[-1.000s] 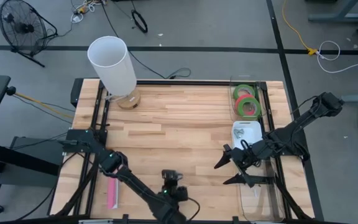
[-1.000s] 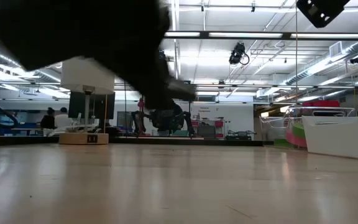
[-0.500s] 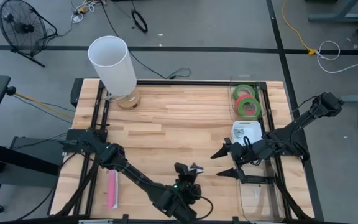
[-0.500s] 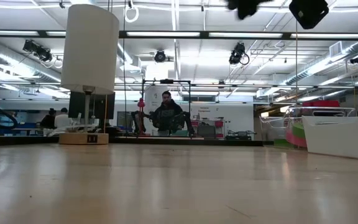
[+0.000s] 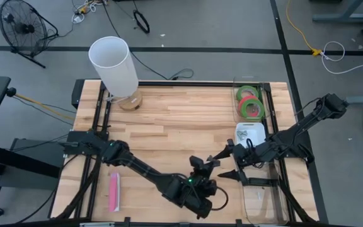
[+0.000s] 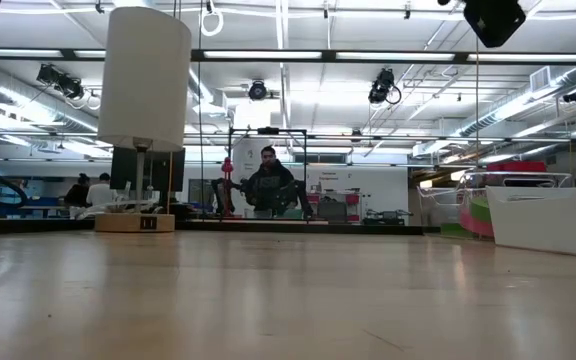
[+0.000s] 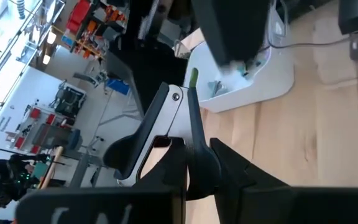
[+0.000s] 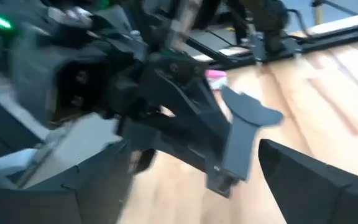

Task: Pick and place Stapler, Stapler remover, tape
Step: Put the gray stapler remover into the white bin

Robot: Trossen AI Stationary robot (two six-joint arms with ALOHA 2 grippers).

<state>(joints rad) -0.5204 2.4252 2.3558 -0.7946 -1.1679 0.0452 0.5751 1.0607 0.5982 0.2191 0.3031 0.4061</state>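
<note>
Two grippers now meet mid-desk: the left gripper (image 5: 208, 165), jaws pinching the grey stapler (image 7: 160, 127) remover, has swung rightward to the spread-jawed right gripper (image 5: 233, 162). Likely a handover. Tape (image 5: 249, 101) sits in the far-right bin.

Tape rolls (image 5: 250, 102): two green, one red-pink. Tabletop (image 5: 181, 120) pale wood (plank-striped). Cylinder (image 5: 113, 66) white. Stapler (image 5: 114, 192) pink.
</note>
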